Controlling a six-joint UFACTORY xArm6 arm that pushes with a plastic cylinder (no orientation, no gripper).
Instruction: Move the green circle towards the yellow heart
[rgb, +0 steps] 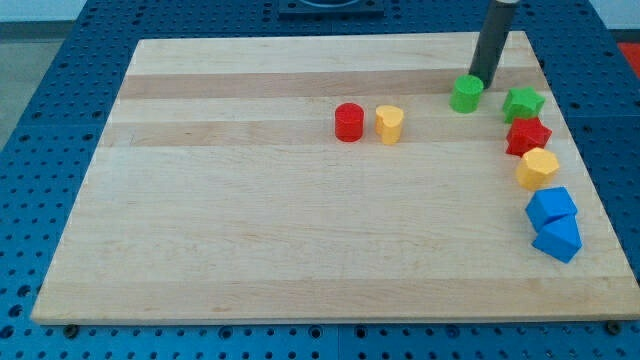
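Green circle sits far up the worktop, toward the view's top right. Nearest the view's bottom, two blue blocks lie touching by the right edge, then a yellow hexagon, a red star and a green star. Mid-board, the yellow heart stands just beside a red cylinder, well left of the circle. My tip touches the circle's upper right. No jaws: a bare rod.
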